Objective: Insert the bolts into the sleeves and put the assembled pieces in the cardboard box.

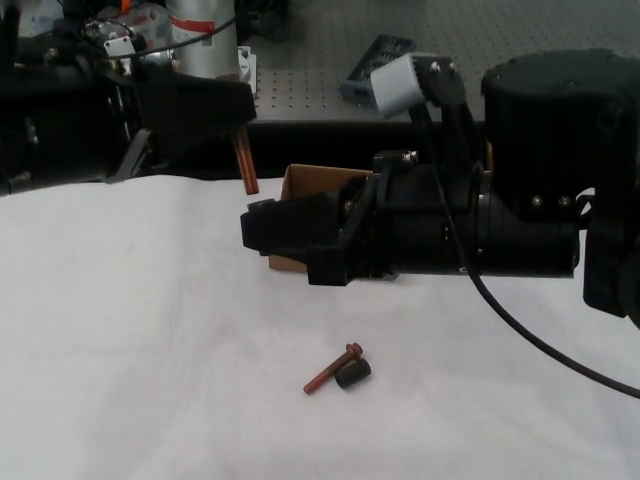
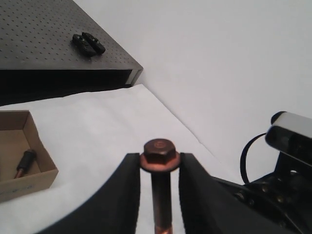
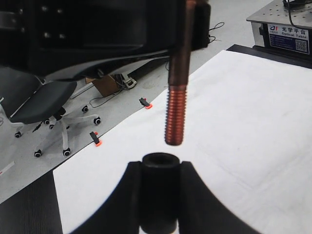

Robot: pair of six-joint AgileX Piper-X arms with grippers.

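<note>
Two parts poised for mating: left jaws clamped on bolt (image 2: 160,190), tip just above sleeve (image 3: 159,190) gripped in right jaws. Next: align, lower bolt straight in.

The bench (image 1: 120,330) is viewed from behind and above; one bolt (image 2: 161,195) is seen closely by both wrist cameras.

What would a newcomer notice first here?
The copper-coloured threaded bolt hangs point-down from the left tool, just above the black cylindrical sleeve held in the right tool. Next, a spare copper bolt and a loose black sleeve lie side by side on the white cloth.
</note>
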